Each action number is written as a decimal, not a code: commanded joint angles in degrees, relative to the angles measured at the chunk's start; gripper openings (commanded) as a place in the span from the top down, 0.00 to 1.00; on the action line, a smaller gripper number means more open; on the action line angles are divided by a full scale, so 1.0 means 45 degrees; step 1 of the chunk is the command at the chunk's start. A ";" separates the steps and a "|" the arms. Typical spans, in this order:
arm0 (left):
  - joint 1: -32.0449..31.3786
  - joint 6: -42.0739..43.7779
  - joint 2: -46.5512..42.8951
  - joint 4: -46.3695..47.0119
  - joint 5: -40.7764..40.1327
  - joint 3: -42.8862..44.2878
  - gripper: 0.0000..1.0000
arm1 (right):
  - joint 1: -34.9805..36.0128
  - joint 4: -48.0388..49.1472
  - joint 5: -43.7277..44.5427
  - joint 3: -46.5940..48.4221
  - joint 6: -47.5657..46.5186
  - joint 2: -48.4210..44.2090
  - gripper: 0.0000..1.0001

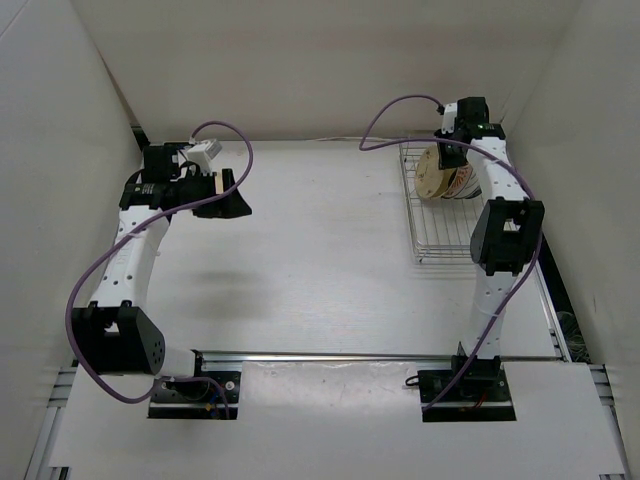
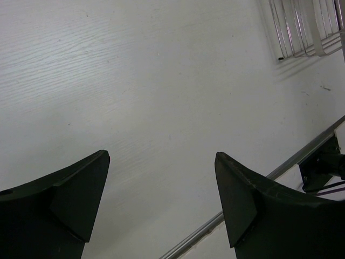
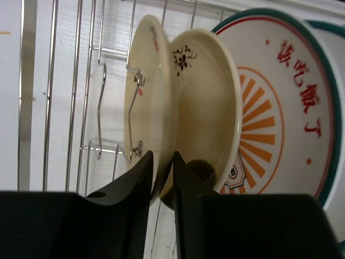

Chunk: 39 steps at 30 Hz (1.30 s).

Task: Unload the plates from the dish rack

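Where the table (image 1: 320, 260) reaches its far-right corner, dish rack (image 1: 440, 238) sits. White plate with orange-red pattern (image 3: 280, 108) stands inside. My right jaws clamped on rim of cream-yellow plate (image 3: 210, 113) beside it, in rack. My left jaws apart, above left-middle part of table.

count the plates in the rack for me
3 clear, all upright in the dish rack: a cream plate at the right claw, a second cream plate beside it, an orange-patterned white plate behind. A rim sliver at far right may be a fourth.
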 commanded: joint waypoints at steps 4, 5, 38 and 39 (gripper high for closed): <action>0.0062 0.0242 -0.0514 0.0236 0.0382 -0.0254 0.10 | 0.0120 0.0476 0.0341 0.0637 0.0222 0.0029 0.91; 0.0062 0.0242 -0.0514 0.0236 0.0382 -0.0254 0.10 | 0.0120 0.0476 0.0459 0.0637 0.0222 -0.0126 0.93; 0.0062 0.0496 -0.1119 0.0101 0.4461 -0.1464 0.01 | 0.1663 -0.1980 -0.7303 -0.4048 0.1531 -0.7413 1.00; 0.0062 0.0631 -0.0926 0.0099 0.5160 -0.1464 0.01 | 0.1663 -0.2178 -0.8280 -0.4264 0.1531 -0.7413 1.00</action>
